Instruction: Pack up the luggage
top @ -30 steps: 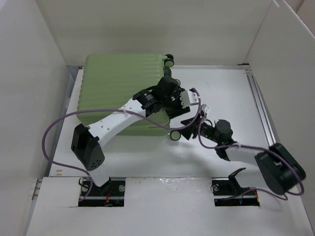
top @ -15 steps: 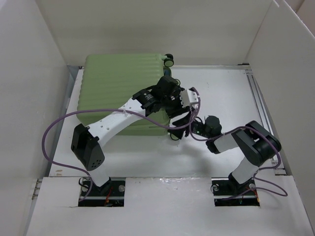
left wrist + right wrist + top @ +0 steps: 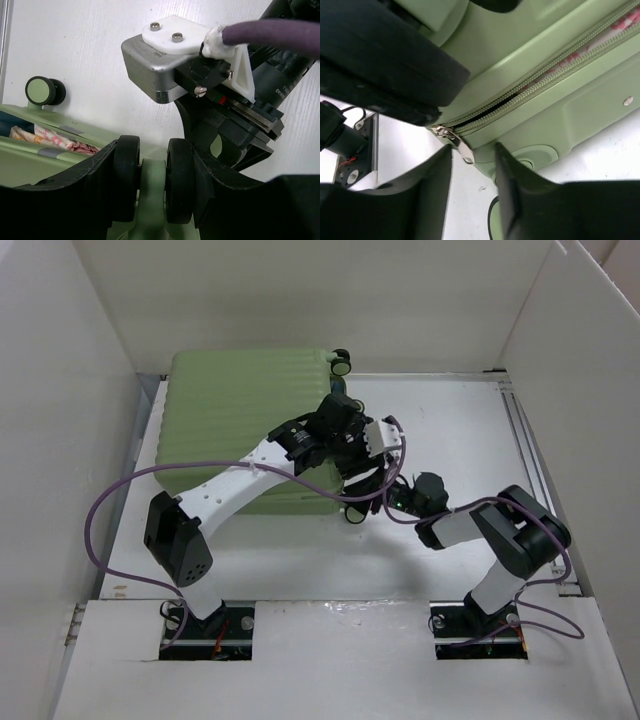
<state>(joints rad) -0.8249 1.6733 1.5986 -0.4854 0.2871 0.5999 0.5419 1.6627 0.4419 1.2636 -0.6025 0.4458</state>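
Two arms, the left arm (image 3: pixel 230 485) and the right arm (image 3: pixel 500 530), are bending inward from the table's near edge to the right-hand side of one piece of light green luggage (image 3: pixel 240 425). The left gripper (image 3: pixel 152 167) is pinching the light green handle on the case's right-hand side. Its two black fingers (image 3: pixel 75 200) are pressing one against each side, with the green handle standing between them.

The right gripper (image 3: pixel 472 160) is holding its two fingers (image 3: pixel 525 200) spread. The single silver zipper pull (image 3: pixel 456 141) is hanging in the gap just off their tips; whether either finger is touching it cannot be told. Beside the pull, the two rows of zipper teeth (image 3: pixel 545 85) are parting into one dark slit, and pink-and-white patterned cloth (image 3: pixel 55 140) is showing through the seam. A silver block (image 3: pixel 150 65) on the right wrist, topped by one white plate with two screws, is sitting just beyond the pinched handle.

The luggage is lying flat, ribbed shell up, on the far left part of the white table (image 3: pixel 450 410), its far side near the back wall. A caster wheel (image 3: pixel 343 362) is sticking out at the far right corner, one of at least three in view. Two purple cables are looping beside the arms, a left cable (image 3: pixel 100 515) and a right cable (image 3: pixel 560 625).
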